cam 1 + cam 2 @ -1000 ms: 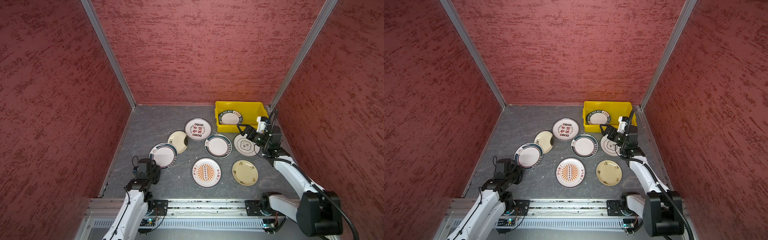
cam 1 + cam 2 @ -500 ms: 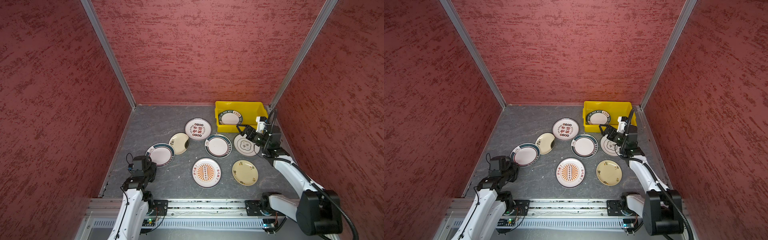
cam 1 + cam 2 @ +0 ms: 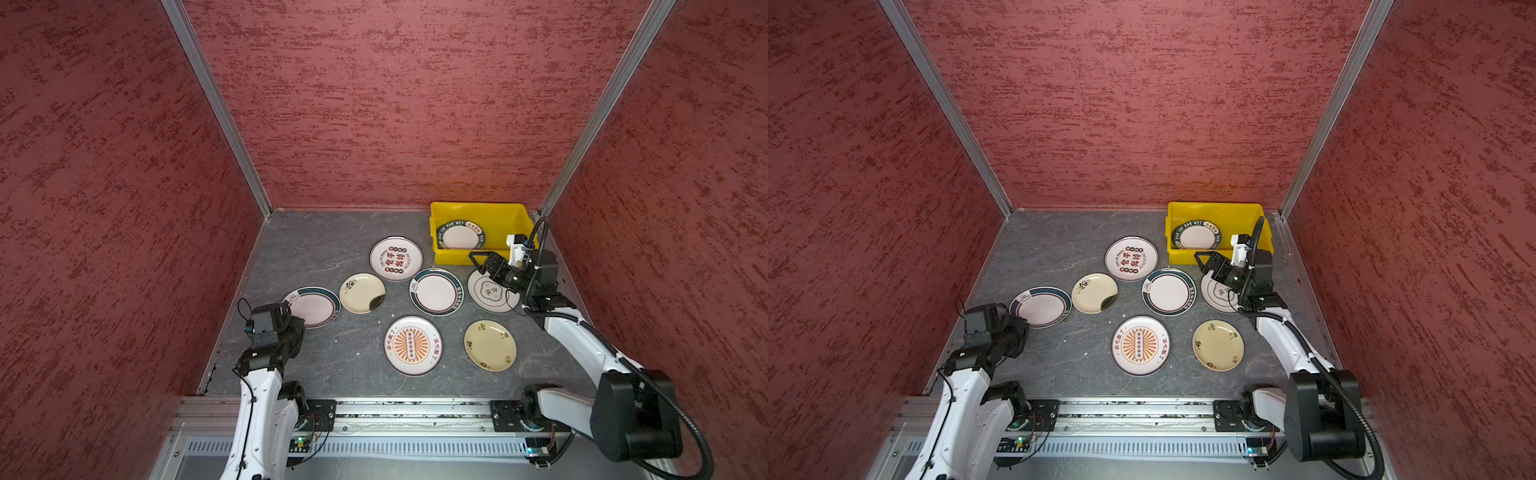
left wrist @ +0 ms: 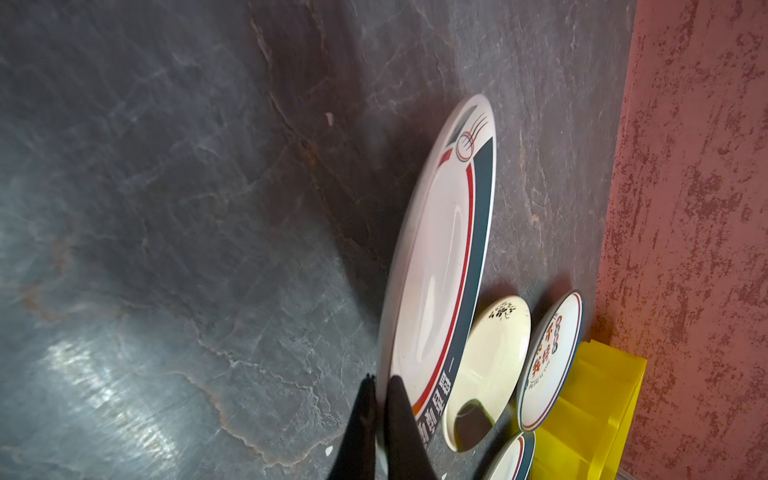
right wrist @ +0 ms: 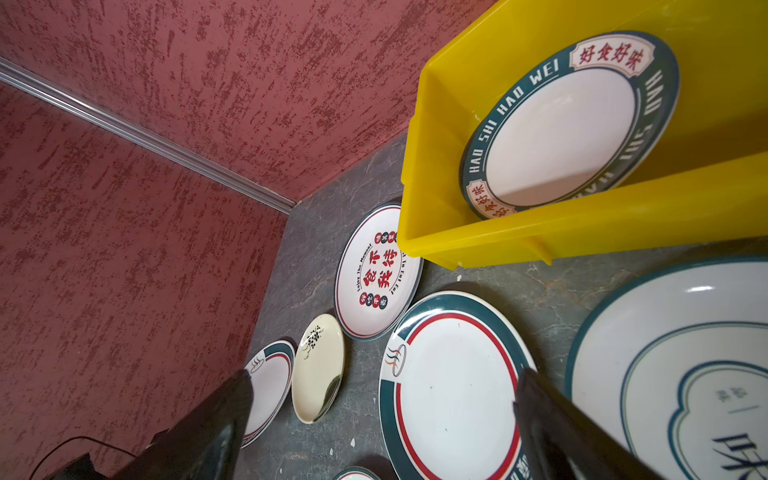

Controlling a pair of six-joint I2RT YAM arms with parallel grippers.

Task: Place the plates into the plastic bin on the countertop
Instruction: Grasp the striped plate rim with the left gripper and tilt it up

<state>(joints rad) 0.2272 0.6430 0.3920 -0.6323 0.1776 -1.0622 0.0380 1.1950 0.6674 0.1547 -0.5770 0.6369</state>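
Several plates lie on the dark grey countertop (image 3: 324,249). My left gripper (image 4: 380,390) is shut on the near rim of a green-rimmed plate (image 3: 313,306) (image 3: 1042,306) (image 4: 440,257) at the left. The yellow plastic bin (image 3: 473,206) (image 3: 1214,205) (image 5: 540,226) stands at the back right and holds one green-rimmed plate (image 3: 460,237) (image 5: 565,124). My right gripper (image 3: 478,261) (image 3: 1204,261) (image 5: 384,374) hangs open in front of the bin, between a green-rimmed plate (image 3: 436,291) (image 5: 453,386) and a blue-outlined plate (image 3: 484,297) (image 5: 673,365), holding nothing.
Also on the counter are a small cream plate (image 3: 361,293), a plate with red characters (image 3: 395,258), an orange sunburst plate (image 3: 412,345) and a cream plate (image 3: 490,345). Red walls enclose three sides. A metal rail (image 3: 415,409) runs along the front.
My left gripper has drawn back to the left with the green-rimmed plate, sliding it away from the small cream plate. The right arm has barely moved.
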